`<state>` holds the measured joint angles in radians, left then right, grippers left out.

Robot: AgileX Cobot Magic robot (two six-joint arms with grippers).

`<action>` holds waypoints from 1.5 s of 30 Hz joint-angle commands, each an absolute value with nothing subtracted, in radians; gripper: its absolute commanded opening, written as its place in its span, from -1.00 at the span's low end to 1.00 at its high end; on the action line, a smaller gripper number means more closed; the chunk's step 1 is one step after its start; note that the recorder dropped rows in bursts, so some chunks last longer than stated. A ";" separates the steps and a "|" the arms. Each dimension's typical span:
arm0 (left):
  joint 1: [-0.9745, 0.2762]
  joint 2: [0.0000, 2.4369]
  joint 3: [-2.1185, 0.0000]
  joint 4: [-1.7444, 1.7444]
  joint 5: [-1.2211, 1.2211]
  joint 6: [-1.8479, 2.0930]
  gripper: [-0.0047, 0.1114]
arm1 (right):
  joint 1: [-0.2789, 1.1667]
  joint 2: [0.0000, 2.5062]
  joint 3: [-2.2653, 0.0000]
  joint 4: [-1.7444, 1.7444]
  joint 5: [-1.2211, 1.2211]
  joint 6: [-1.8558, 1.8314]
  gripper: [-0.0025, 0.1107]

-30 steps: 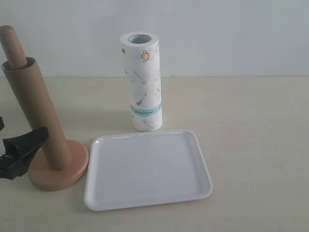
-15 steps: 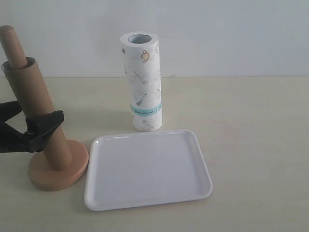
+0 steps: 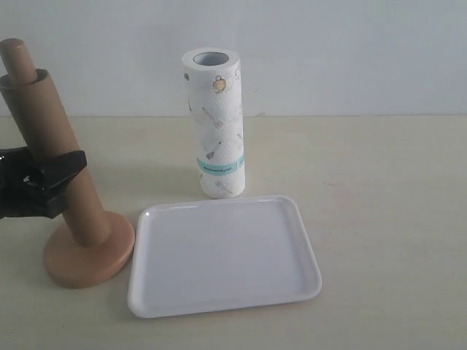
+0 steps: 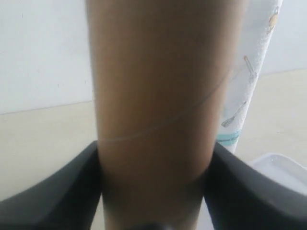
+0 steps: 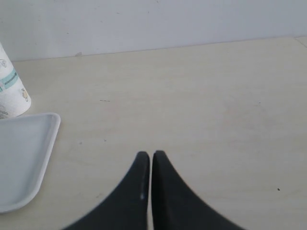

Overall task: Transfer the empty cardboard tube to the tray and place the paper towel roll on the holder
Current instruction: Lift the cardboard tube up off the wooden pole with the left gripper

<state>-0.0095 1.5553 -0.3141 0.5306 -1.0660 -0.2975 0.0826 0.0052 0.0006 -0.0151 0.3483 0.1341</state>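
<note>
Status: nothing finished yet, first step in hand. My left gripper (image 3: 62, 175) is clamped around the cardboard tube (image 3: 47, 124) about mid-height; the left wrist view shows a finger pressed on each side of it with no gap. The tube is still sleeved over the pole of the holder (image 3: 80, 266), and only the rounded pole tip pokes out of its top rim. Its lower end sits at or just above the disc base, and I can't tell whether it has cleared the base at all. The tray (image 3: 226, 255) is just beside the holder base on the counter (image 3: 379, 189), with nothing in it. The paper towel roll (image 3: 217, 124) stands upright just behind the tray's far edge, untouched, teal band near the bottom. My right gripper (image 5: 150, 155) is pinched closed on nothing, over bare counter to the right of the tray. Left to do, by my read: pull the tube up along the pole until it's off the tip, lay it in the tray, then pick up the roll and thread it over the pole. Main risk is the tube binding and dragging the holder with it.
</note>
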 commanded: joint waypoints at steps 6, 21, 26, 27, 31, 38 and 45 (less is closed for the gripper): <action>-0.009 1.312 -0.363 0.575 -1.035 -0.454 -0.85 | 0.079 0.000 0.000 -0.013 0.337 0.132 -0.93; -0.009 0.887 -0.636 0.768 -0.625 -0.724 -0.85 | 0.079 0.000 0.000 -0.013 0.337 0.132 -0.93; -0.009 0.819 -0.764 0.907 -0.557 -0.874 -0.85 | 0.079 0.000 0.000 -0.013 0.345 0.132 -0.93; -0.009 0.812 -0.786 0.947 -0.549 -0.908 -0.85 | 0.079 0.000 0.000 -0.013 0.345 0.132 -0.93; -0.009 0.803 -0.891 1.241 -0.549 -1.136 -0.85 | 0.079 0.000 0.000 -0.013 0.345 0.132 -0.93; -0.009 0.803 -0.970 1.730 -0.572 -1.389 -0.85 | 0.079 0.000 0.000 -0.013 0.345 0.132 -0.93; -0.009 0.803 -0.983 1.744 -0.689 -1.355 -0.85 | 0.079 0.000 0.000 -0.013 0.345 0.132 -0.93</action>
<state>-0.0095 0.8066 -0.9633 1.7377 -0.6419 -1.3614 0.0826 0.0052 0.0006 -0.0151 0.3498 0.1341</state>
